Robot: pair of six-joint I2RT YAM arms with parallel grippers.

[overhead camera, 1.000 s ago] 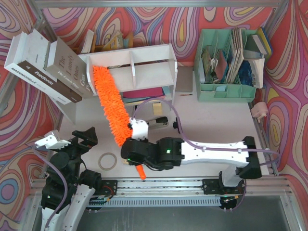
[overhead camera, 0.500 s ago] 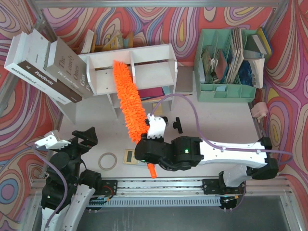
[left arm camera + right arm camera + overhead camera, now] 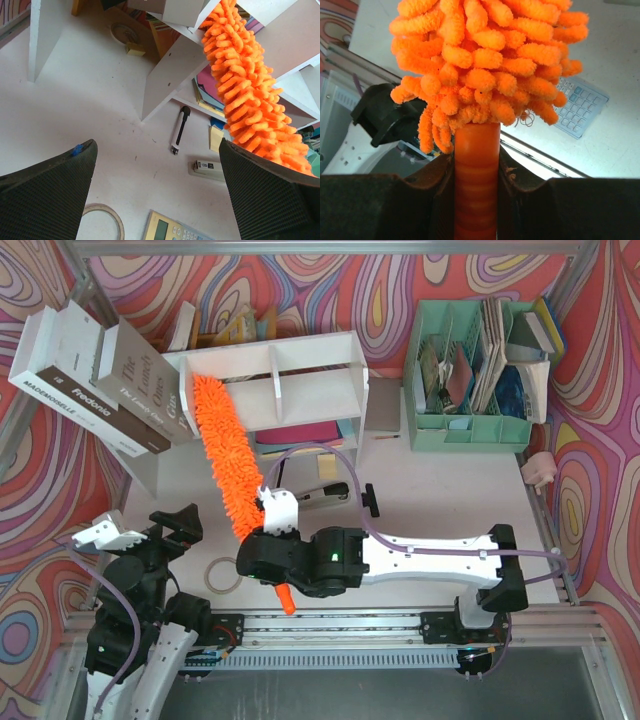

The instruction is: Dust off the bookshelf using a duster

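**At the bookshelf's left bay: duster held slantwise by right arm**

At the far side of the table (image 3: 430, 490) stands the bookshelf (image 3: 300, 375). The green organiser (image 3: 470, 380) sits to its right, apart from it.

The duster (image 3: 225, 455) lies on a slant from near right to far left. Its fluffy tip overlaps the left bay of the upper tier. The left wrist view shows the head crossing in front of the shelf boards. Whether the fibres press on a board cannot be told.

Right gripper (image 3: 476, 165): clamped on the orange handle just below the fluffy head, a finger tight on each side. The handle's butt pokes out on the near side of the wrist.

Left gripper (image 3: 160, 200): spread wide, holding nothing. It is raised over the near left of the table, well apart from the duster's handle.

A tape ring (image 3: 208, 577) lies on the table just left of the right arm's wrist. A calculator (image 3: 580, 107) lies near it.
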